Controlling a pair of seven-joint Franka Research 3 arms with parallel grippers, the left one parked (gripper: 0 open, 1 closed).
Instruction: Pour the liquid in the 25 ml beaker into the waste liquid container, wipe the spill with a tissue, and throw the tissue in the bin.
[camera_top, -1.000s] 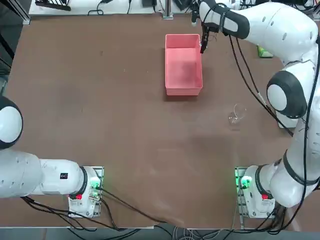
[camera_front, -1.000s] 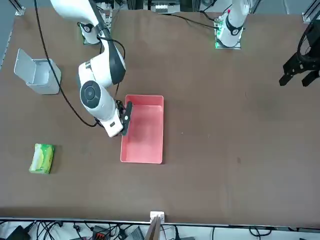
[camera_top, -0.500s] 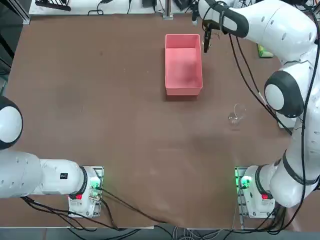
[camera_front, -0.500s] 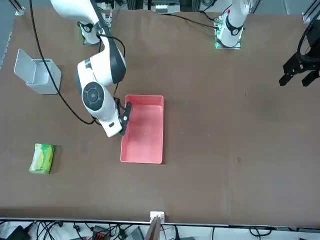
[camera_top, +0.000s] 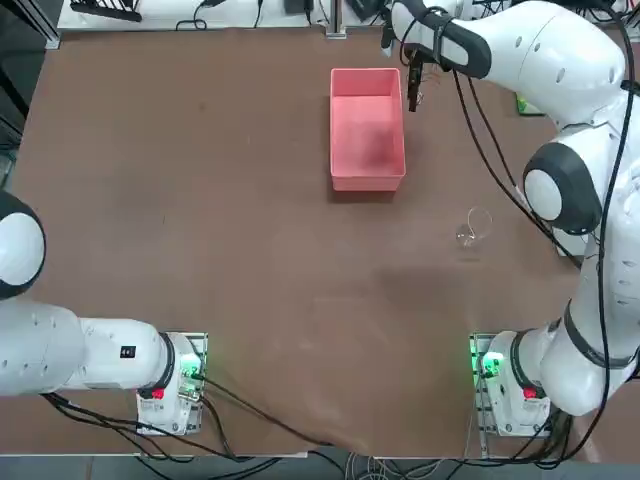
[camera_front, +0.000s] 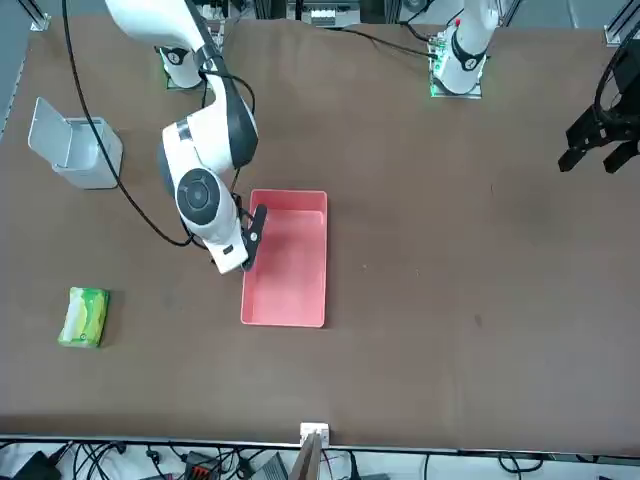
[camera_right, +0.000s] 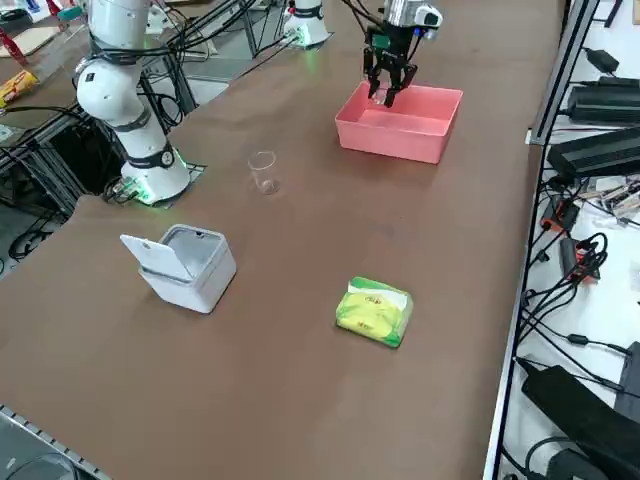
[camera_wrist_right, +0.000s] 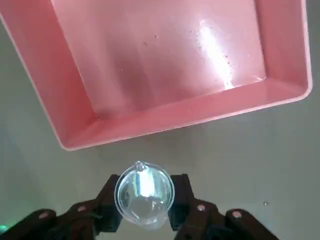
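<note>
25 ml beaker (camera_wrist_right: 144, 195) gripped in right claw (camera_wrist_right: 143, 200), held upright just beside pink waste liquid container (camera_wrist_right: 165, 120), over the tabletop. Tissue pack (camera_right: 374, 311) untouched, bin (camera_right: 185, 265) open; wiping and binning remain.

Robotics laboratory: brown work surface (camera_top: 250, 250) carrying two white arms on bolted bases with green indicator lights (camera_top: 478, 362), cable bundles (camera_right: 570, 260) at right of the side view, power units (camera_right: 600, 150) beyond the edge.
</note>
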